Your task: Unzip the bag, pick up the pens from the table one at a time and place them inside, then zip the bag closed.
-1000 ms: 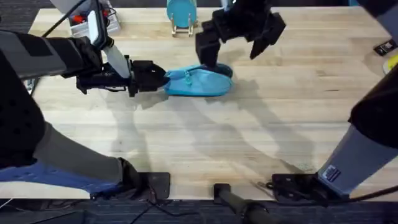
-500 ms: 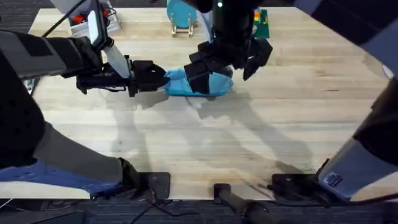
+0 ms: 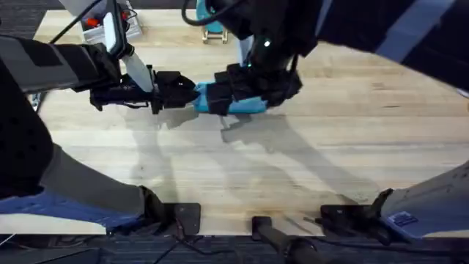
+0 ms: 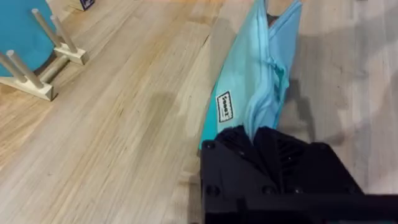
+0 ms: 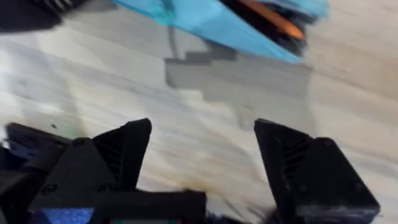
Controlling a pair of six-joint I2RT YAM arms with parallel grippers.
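Much of the bag [image 3: 233, 105] is hidden overhead by the right arm. Its end is pinched by the left fingers [image 4: 268, 146]; the right fingers [image 5: 134, 146] are spread wide above the counter [image 3: 293, 161].

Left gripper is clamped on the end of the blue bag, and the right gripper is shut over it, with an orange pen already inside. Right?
Not quite. The left gripper does clamp the end of the bag, and the orange pen lies inside it, but the right gripper is open, its fingers spread wide above the table, as the right wrist view shows.
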